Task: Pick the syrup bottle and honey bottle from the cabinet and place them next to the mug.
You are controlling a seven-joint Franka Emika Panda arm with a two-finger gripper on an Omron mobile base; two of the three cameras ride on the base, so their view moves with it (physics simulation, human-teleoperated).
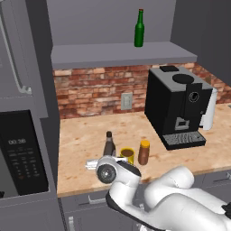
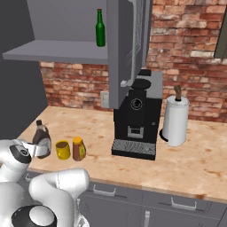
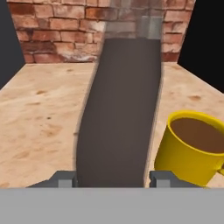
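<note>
While the gripper (image 3: pixel 112 180) was closed on the syrup bottle (image 3: pixel 120 109), it stood on the surface (image 1: pixel 90 135) left of the brown-filled mug (image 3: pixel 192 146); the honey bottle (image 1: pixel 144 152) stood right.

On the counter (image 1: pixel 85 131), syrup bottle (image 1: pixel 109 145), mug (image 1: pixel 127 155) and honey bottle (image 1: pixel 144 152) stand in a row.

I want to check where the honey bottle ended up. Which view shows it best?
The right base view: the honey bottle stands whole on the counter, just right of the mug. In the left base view the bottle is also whole, though the arm crowds in below.
</note>
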